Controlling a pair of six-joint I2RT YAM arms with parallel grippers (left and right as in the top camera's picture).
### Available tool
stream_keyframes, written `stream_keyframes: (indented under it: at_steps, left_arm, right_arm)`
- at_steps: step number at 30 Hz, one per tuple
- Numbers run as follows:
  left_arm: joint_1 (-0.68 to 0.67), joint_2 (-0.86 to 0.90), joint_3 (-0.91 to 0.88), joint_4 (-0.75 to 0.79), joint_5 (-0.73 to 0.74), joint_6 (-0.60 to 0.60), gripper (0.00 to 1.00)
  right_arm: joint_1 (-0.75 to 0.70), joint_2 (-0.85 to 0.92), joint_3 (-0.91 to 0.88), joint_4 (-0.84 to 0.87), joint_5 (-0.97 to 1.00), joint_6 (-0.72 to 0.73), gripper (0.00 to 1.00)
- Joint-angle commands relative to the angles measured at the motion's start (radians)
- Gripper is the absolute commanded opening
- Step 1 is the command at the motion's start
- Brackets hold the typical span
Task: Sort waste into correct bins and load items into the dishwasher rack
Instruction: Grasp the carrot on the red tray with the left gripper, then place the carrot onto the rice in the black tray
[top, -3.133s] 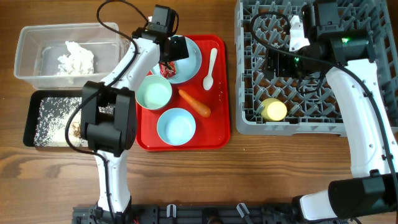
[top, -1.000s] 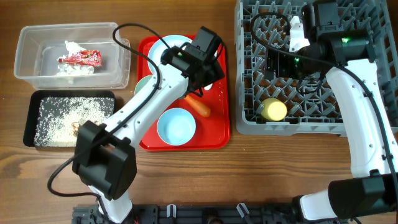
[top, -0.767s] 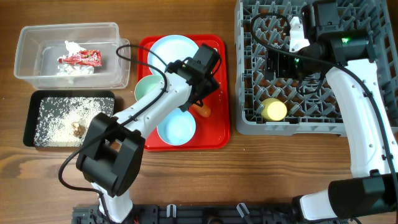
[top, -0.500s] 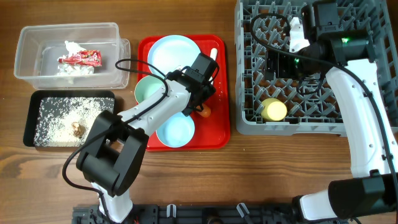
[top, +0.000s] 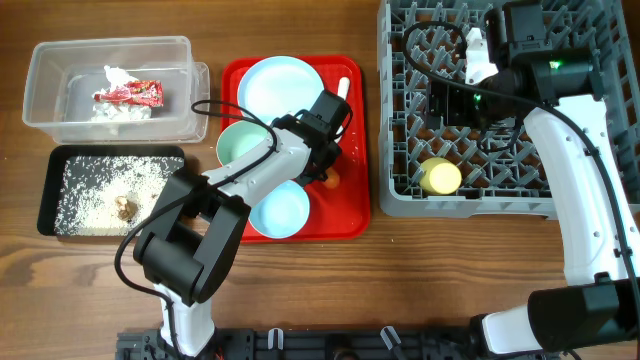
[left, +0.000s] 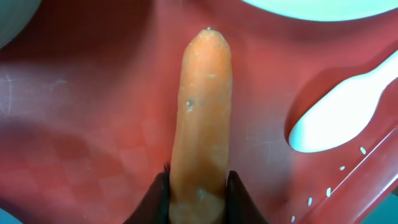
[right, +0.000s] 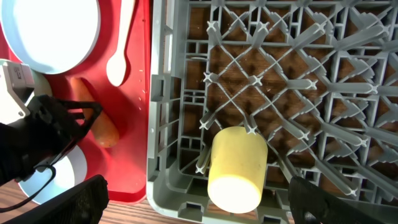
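The orange carrot (left: 202, 112) lies on the red serving tray (top: 355, 215), and my left gripper (left: 198, 196) is shut on its middle, a finger pressed to each side. In the overhead view the left gripper (top: 323, 168) hides most of the carrot (top: 333, 180). The white spoon (left: 336, 115) lies just right of the carrot. Around them on the tray are the pale blue plate (top: 282, 88), the mint bowl (top: 238, 145) and the blue bowl (top: 283, 205). My right gripper (right: 202, 202) hangs open above the grey dishwasher rack (right: 280, 81), over the yellow cup (right: 237, 168).
The clear tub (top: 45, 110) at the back left holds tissue (top: 118, 76) and the red-and-white wrapper (top: 130, 94). In front of it, the black tray (top: 48, 195) holds rice (top: 100, 185) and a brown scrap (top: 123, 207). The rack (top: 400, 190) stands close against the red tray's right edge.
My left arm swung in over the tray, came down on the carrot and its jaws closed on it. The right arm and the cup have not moved.
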Motion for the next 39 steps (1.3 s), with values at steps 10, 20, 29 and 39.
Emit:
stream_keyframes:
  at_steps: [10,20,29,39]
  left_arm:
    - [0.037,-0.341,0.051,0.039,0.118,0.37,0.08]
    - [0.636,-0.747,0.04,-0.571,-0.239,0.369,0.1]
    - [0.907,-0.438,-0.171,-0.331,-0.186,0.369,0.11]
    - [0.907,-0.166,-0.171,-0.22,-0.186,0.37,0.42]
  right_arm:
    - [0.003,0.0,0.002,-0.002,-0.009,-0.031,0.96]
    - [0.003,0.0,0.002,0.006,-0.01,-0.044,0.97]
    - [0.003,0.0,0.002,-0.003,-0.013,-0.043,0.97]
    - [0.003,0.0,0.002,-0.019,-0.013,-0.044,0.97]
